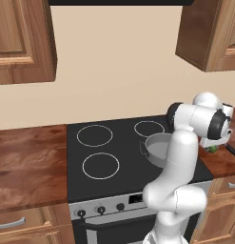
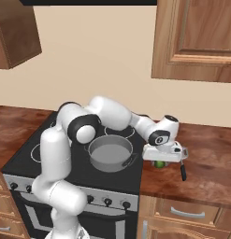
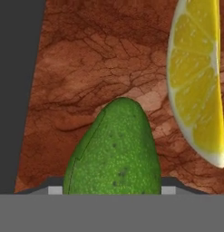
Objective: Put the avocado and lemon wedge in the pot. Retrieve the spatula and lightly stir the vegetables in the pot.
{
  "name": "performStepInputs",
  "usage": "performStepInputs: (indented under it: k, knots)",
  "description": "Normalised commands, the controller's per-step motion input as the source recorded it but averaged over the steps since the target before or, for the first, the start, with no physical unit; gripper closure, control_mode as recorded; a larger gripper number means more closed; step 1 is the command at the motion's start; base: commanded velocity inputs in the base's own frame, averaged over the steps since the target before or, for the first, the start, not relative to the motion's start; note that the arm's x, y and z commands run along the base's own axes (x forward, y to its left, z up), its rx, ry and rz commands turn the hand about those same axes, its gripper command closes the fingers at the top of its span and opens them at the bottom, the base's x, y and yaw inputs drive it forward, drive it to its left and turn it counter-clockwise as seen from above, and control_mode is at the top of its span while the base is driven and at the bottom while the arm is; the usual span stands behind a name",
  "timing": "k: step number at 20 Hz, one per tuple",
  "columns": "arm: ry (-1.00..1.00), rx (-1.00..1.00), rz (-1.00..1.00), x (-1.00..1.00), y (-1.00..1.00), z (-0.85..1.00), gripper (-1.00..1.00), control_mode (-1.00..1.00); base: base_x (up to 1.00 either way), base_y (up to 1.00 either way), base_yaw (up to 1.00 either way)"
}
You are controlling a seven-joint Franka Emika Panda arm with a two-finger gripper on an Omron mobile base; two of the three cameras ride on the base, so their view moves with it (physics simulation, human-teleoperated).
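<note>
The dark green avocado (image 3: pixel 115 149) lies on the brown counter to the right of the stove. My gripper (image 3: pixel 111 190) is down over it, with a fingertip against each of its sides. The yellow lemon wedge (image 3: pixel 197 81) lies just beyond it on the same counter. From the right base view my gripper (image 2: pixel 160 161) hangs low over the avocado (image 2: pixel 159 164). The grey pot (image 2: pixel 107 165) stands on the stove's front right burner with nothing in it, left of my hand. The spatula's dark handle (image 2: pixel 183 172) rests on the counter to the right of my hand.
The black stove top (image 1: pixel 97 143) has bare burner rings to the left of the pot (image 1: pixel 154 157). Wooden counters run along both sides. Wall cabinets (image 2: pixel 196 37) hang above, and drawers sit under the counter's front edge.
</note>
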Motion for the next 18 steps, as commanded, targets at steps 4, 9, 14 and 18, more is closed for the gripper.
performStepInputs:
  k: [4,9,14,18]
  knots:
    - [-0.24,0.0,0.0,-0.41,0.02,0.43,1.0,-1.0,0.0,0.0,0.0]
    - [-0.36,0.0,-0.01,-0.66,0.24,0.94,1.0,-1.0,0.0,0.0,0.0]
    - [-0.31,0.0,0.0,-0.48,0.44,0.88,1.0,-1.0,0.0,0.0,0.0]
    - [-0.14,-0.01,0.0,-0.26,0.69,0.69,1.0,-1.0,0.0,0.0,0.0]
